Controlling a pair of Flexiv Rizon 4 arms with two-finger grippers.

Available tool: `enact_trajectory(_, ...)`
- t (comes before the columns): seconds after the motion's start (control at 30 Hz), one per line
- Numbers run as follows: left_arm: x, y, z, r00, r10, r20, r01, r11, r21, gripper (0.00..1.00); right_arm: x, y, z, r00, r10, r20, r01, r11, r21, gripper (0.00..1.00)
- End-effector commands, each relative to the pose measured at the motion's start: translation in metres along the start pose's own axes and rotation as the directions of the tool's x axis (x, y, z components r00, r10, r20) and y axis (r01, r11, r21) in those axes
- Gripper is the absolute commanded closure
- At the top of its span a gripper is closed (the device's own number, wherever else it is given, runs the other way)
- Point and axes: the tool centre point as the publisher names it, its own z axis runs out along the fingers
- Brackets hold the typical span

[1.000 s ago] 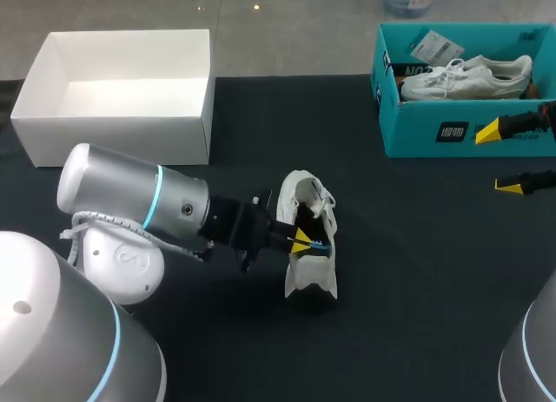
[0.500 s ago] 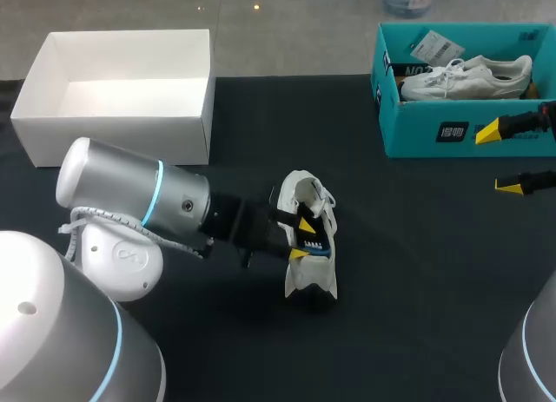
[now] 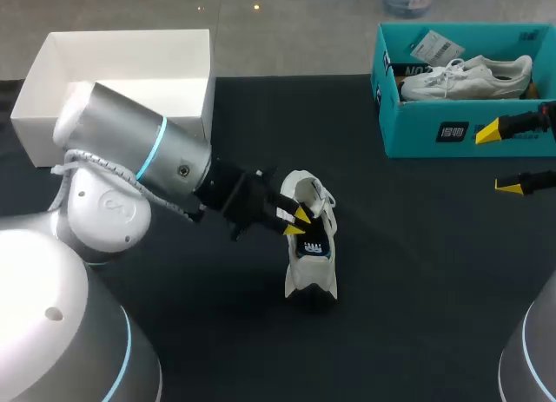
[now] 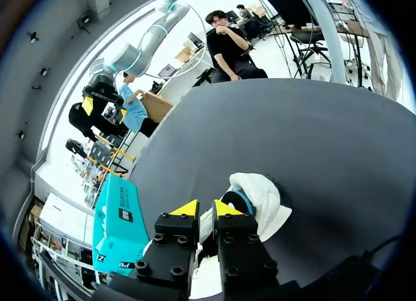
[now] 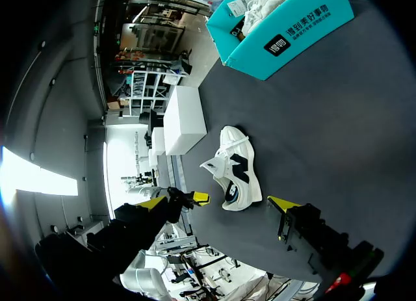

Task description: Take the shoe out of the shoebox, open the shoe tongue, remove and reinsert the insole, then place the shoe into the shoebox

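Observation:
A white shoe (image 3: 309, 250) stands on the black table, its heel toward me, with a dark and blue insole (image 3: 315, 244) showing inside. My left gripper (image 3: 298, 221) is at the left rim of the shoe's opening, by the raised tongue (image 3: 293, 189). In the left wrist view its tips (image 4: 205, 209) stand almost together with a white strip of the shoe (image 4: 260, 197) between them. The right gripper (image 3: 499, 159) is open in front of the teal shoebox (image 3: 434, 128), far from the shoe (image 5: 235, 171).
The teal shoebox holds a second white shoe (image 3: 465, 76) and a tag. An empty white box (image 3: 117, 115) stands at the back left, just behind my left arm (image 3: 143, 154). Bare black table lies between the shoe and the teal box.
The left gripper came out of the shoe's opening, spread, then narrowed at the left rim. Its arm swung up toward the white box. The insole now shows more plainly.

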Motion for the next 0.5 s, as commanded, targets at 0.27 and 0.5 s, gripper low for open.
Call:
enact_trajectory(0.27, -0.027, -0.002, -0.007, 0.899, 0.282, -0.335, -0.272, 0.959, 0.075, 1.0, 0.0, 0.0, 0.001, 1.0, 0.001, 0.002, -0.001, 1.0, -0.001, 0.0)
enact_trajectory(0.5, -0.027, -0.002, -0.007, 0.899, 0.282, -0.335, -0.272, 0.959, 0.075, 1.0, 0.0, 0.0, 0.001, 1.0, 0.001, 0.002, -0.001, 1.0, -0.001, 0.0)
